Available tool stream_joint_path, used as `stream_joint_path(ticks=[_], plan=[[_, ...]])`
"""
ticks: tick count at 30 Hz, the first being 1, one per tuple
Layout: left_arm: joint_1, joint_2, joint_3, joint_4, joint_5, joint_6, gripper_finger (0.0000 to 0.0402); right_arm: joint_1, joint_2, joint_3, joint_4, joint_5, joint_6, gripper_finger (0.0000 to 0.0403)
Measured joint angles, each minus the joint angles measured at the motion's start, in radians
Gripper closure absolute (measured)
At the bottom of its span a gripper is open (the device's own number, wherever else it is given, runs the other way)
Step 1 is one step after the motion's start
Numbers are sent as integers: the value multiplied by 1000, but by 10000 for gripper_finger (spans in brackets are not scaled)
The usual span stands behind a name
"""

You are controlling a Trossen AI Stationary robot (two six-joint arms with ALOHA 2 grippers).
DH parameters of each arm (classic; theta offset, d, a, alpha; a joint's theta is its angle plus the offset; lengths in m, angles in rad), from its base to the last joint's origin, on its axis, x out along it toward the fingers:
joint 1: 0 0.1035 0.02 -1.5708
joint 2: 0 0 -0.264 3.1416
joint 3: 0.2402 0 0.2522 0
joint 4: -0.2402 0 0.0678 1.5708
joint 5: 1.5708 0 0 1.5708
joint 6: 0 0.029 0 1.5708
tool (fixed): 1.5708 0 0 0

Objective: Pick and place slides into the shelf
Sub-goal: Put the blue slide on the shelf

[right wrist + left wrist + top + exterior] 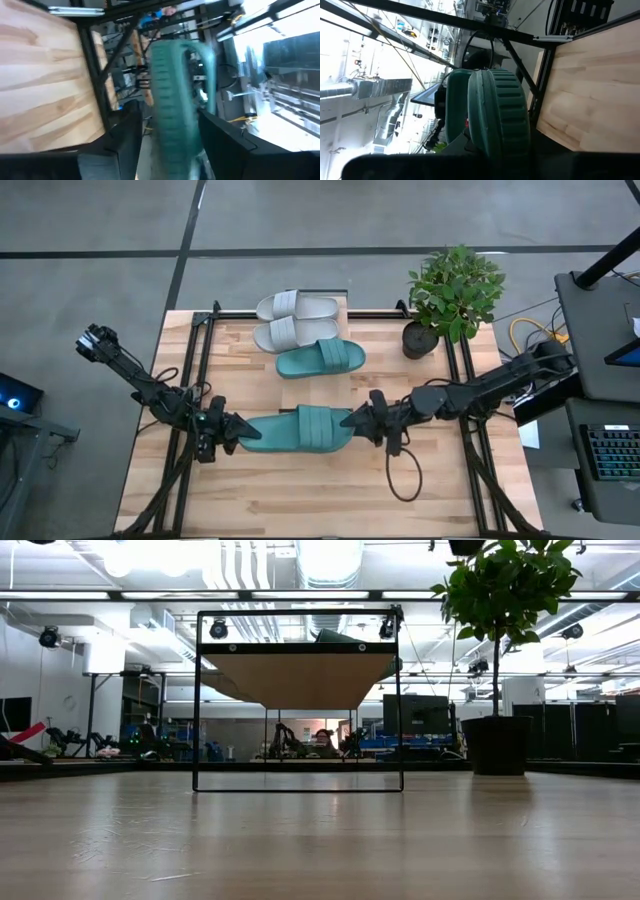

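One teal slide [300, 428] hangs level above the table's middle, sole down, between my two grippers. My left gripper [228, 430] is shut on its left, heel end. My right gripper [362, 422] stands open at its toe end, one finger [122, 145] on either side of the sole [172, 100]. Two pale grey slides [298, 306] [295, 332] and a second teal slide [320, 358] lie side by side, soles down, on the shelf [300, 680] at the table's far side. Neither gripper shows in the low view. My left gripper pinches the teal slide's heel end [247, 432] between its two fingers, coming level from the table's left, along the slide. The slide [500, 115] reaches away from the fingers, lifted clear of the table. The place of contact is dark in the wrist view. My right gripper: whether its fingers touch the toe end, I cannot tell.
A potted plant [450, 295] stands at the table's far right corner, next to the shelf. A black cable loop [405, 475] hangs from my right arm. Bare tabletop [300, 500] stretches along the near side. A person [322, 740] sits in the room beyond.
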Motion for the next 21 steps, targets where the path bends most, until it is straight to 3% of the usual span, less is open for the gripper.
stream_joint_path(ticks=[11, 14, 18, 21], plan=[[0, -4, -2, 16, -26, -1, 366, -12, 37, 52, 3, 9, 64, 238], [0, -4, -2, 15, -26, -2, 366, -12, 37, 53, 0, 12, 53, 275], [0, -5, -2, 23, -26, -4, 366, -12, 37, 52, -6, 13, 57, 368], [0, -5, -2, 20, -27, -5, 366, -12, 37, 52, -4, 14, 56, 373]])
